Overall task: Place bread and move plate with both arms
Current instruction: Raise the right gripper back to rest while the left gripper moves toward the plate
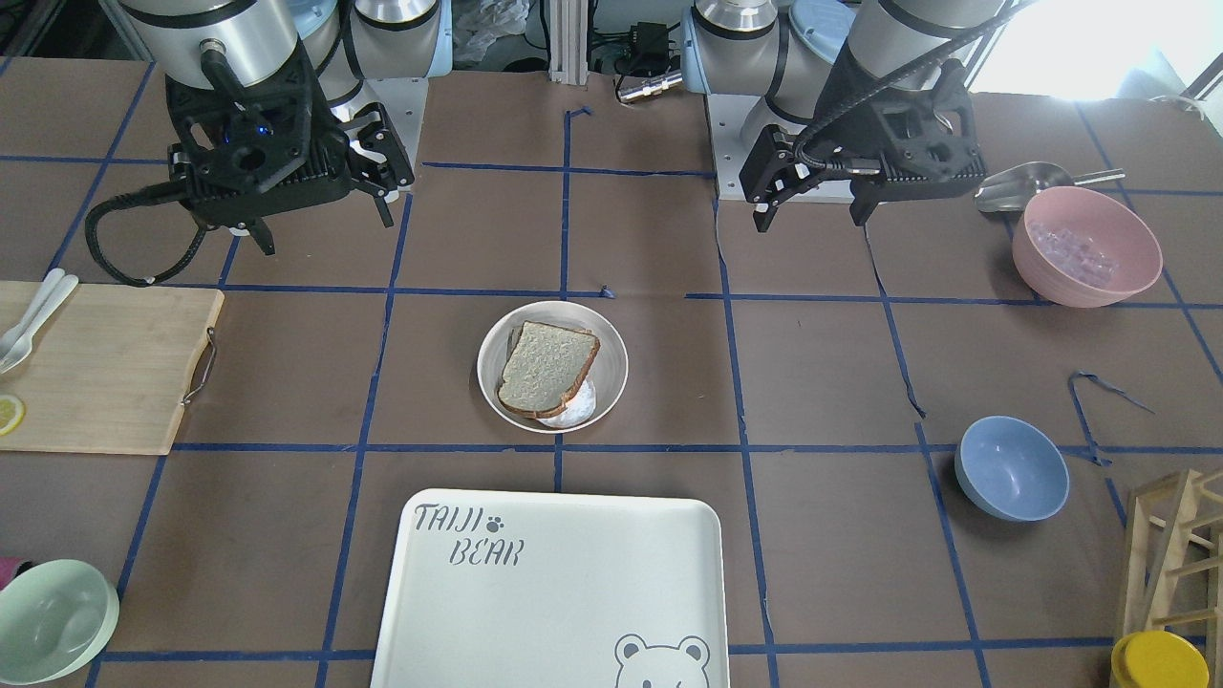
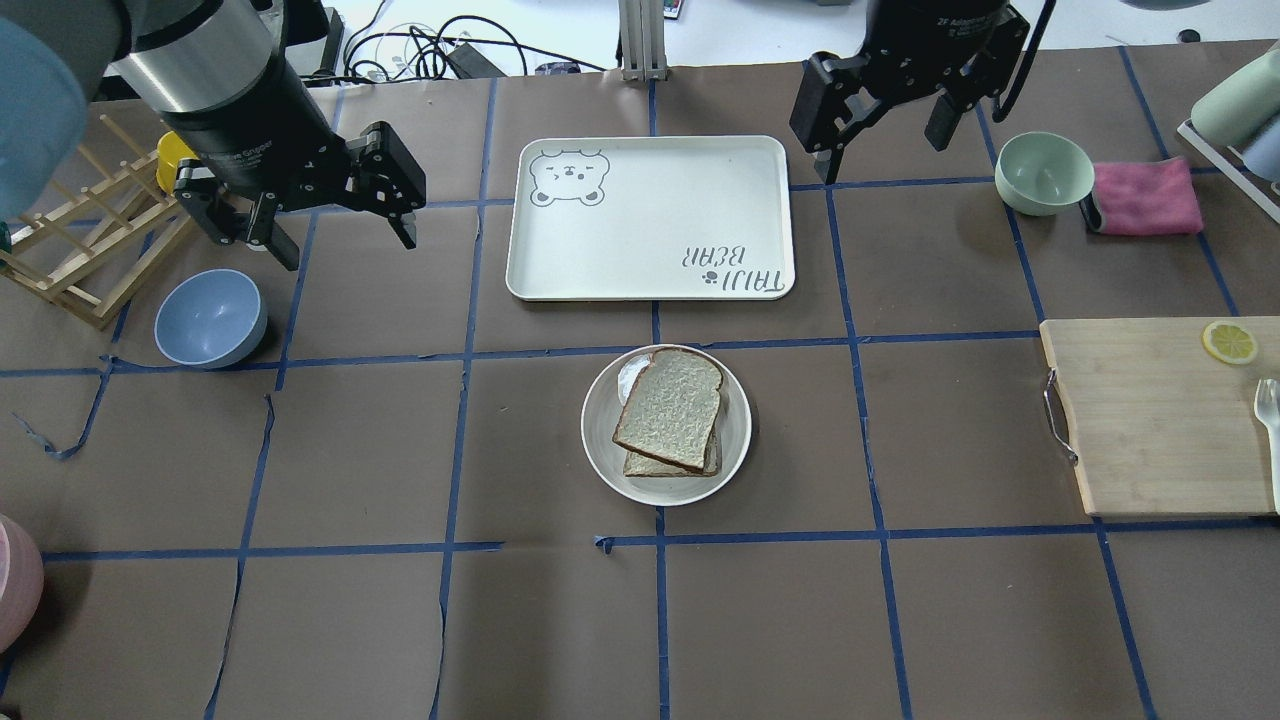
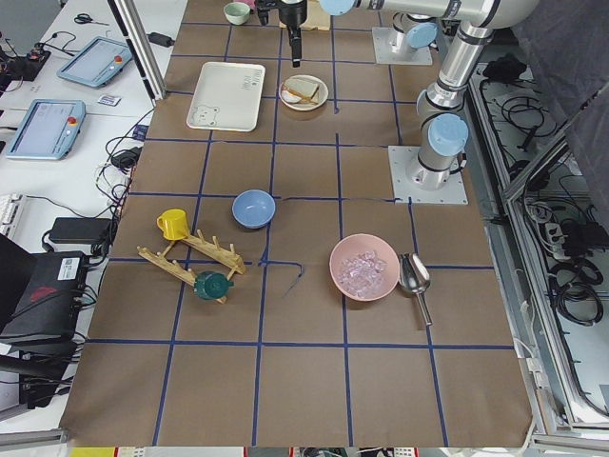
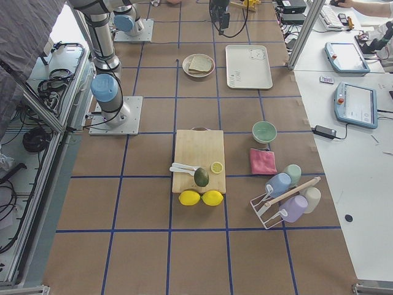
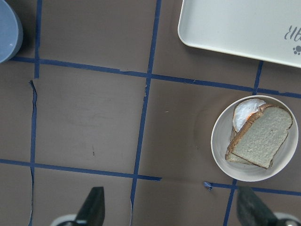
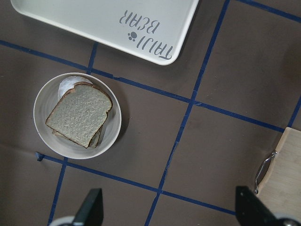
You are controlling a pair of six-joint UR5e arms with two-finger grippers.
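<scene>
The bread (image 2: 668, 408), a greyish-tan slice with a dark crust, lies on the round cream plate (image 2: 737, 440) at the table's middle. It rests on a second slice and a white round piece (image 2: 632, 372). Bread and plate also show in the front view (image 1: 547, 366) (image 1: 613, 375), the left wrist view (image 5: 261, 143) and the right wrist view (image 6: 80, 114). My left gripper (image 2: 348, 248) (image 1: 810, 218) hangs open and empty above the table, far to the plate's left. My right gripper (image 2: 885, 160) (image 1: 325, 229) hangs open and empty by the tray's far right corner.
The white "TAIJI BEAR" tray (image 2: 650, 215) lies just beyond the plate. A blue bowl (image 2: 210, 318) and a wooden rack (image 2: 90, 240) are under my left arm. A green bowl (image 2: 1045, 172), a pink cloth (image 2: 1145, 195) and a cutting board (image 2: 1150, 410) are on the right.
</scene>
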